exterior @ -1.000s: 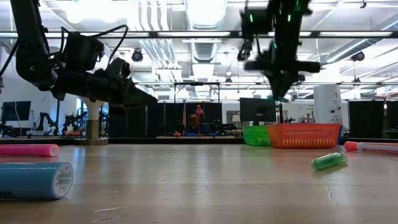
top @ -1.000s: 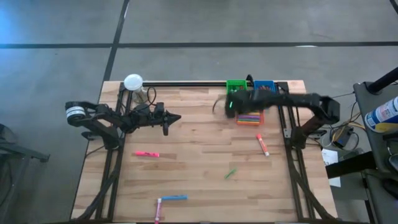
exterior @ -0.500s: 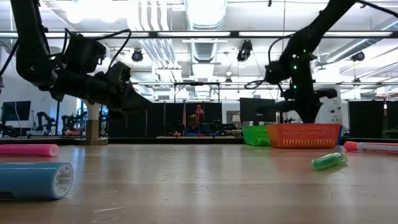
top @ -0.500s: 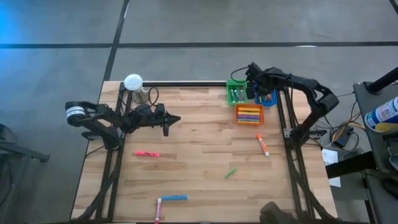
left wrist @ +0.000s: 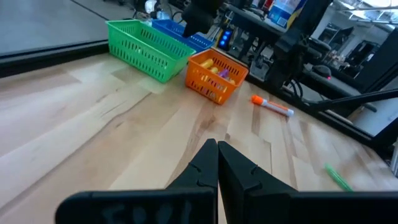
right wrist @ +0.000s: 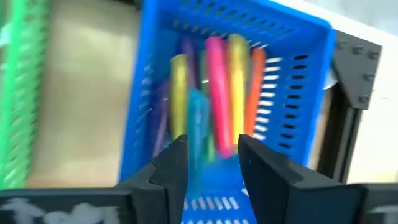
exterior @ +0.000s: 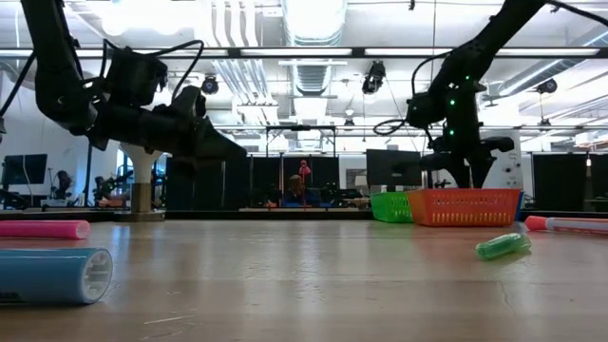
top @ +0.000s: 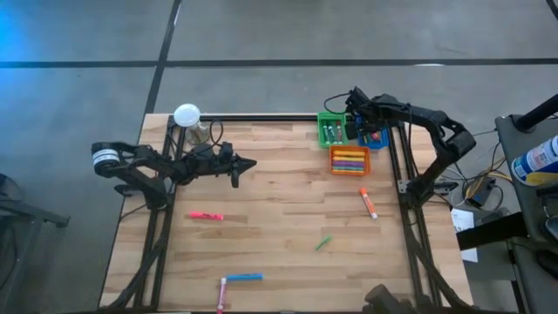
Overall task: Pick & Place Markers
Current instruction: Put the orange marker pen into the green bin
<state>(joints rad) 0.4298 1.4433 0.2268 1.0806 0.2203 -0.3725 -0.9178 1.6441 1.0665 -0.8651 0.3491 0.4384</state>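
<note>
Moved since a second ago: right gripper (right wrist: 212,163), from above the orange bin (top: 349,160) back to the blue bin (right wrist: 231,87) at the counter's (top: 279,227) far right corner. Now poised over that blue bin, fingers (right wrist: 171,168) parted to a moderate gap, nothing between them. Below the gap, blurred, a light blue marker (right wrist: 198,124), seemingly loose among the others. Inside the blue bin: yellow, pink and orange markers (right wrist: 217,93) lying side by side along its length. Beside it, touching or nearly so, the green bin (top: 330,129) with a few pens inside; just in front of both, the orange bin holding a packed row of mixed colours.

Left gripper (left wrist: 217,163) hovering over the counter's left half, well apart from the bins, pointing toward them; fingers (left wrist: 239,171) pressed together, holding nothing. Hardly changed from a second ago.

Still loose on the counter: an orange-and-white marker (top: 368,202) near the right edge, in front of the orange bin; a small green marker (top: 323,242) nearer the middle; a pink marker (top: 206,215) on the left half; a blue marker (top: 245,277) close to the near edge, with a pink-and-white marker (top: 221,293) just beside it at a right angle. Seen level from the counter: pink and blue at left foreground, green at right.

White round object (top: 187,114) at the far left corner. Person (exterior: 300,193) seated far off in the room behind.
</note>
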